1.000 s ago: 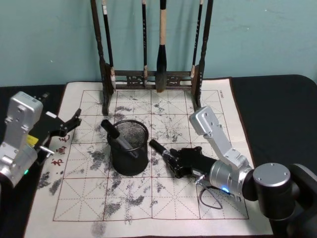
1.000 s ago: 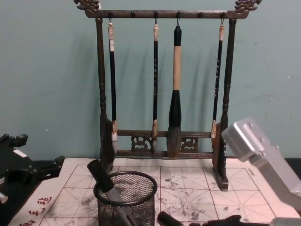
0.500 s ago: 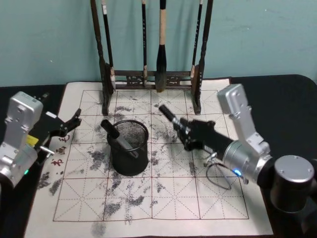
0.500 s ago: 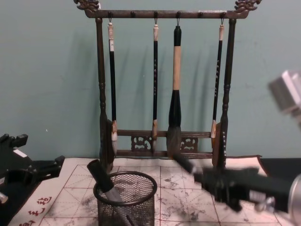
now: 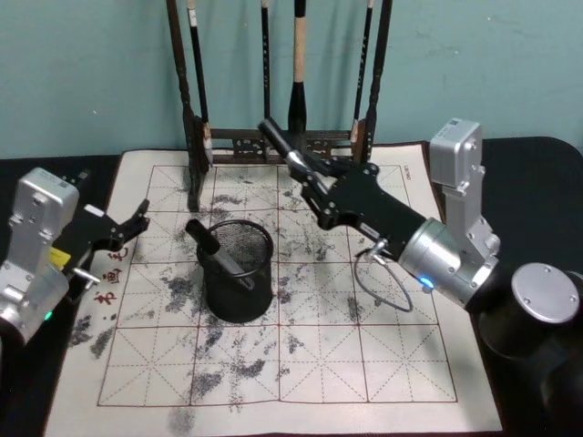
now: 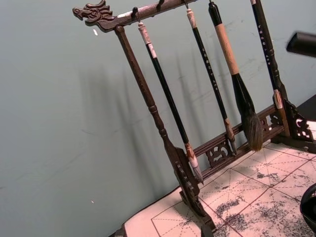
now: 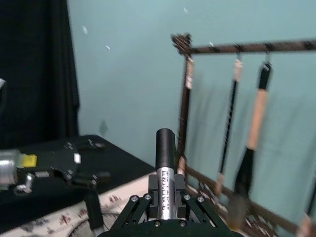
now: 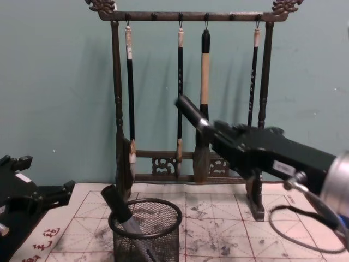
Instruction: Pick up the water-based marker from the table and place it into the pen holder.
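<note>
Right hand (image 5: 312, 182) clamps the marker (image 5: 282, 144) slanted, free end up-left

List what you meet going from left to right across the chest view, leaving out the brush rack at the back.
left gripper → pen holder → water-based marker, held up off the table → right gripper, shut on the marker

Your drop into black wire-mesh pen holder (image 5: 239, 291) open from above; black marker (image 5: 208, 241) leaning inside crowds left rim; tall dark wooden brush rack (image 8: 229, 17) close behind.
</note>
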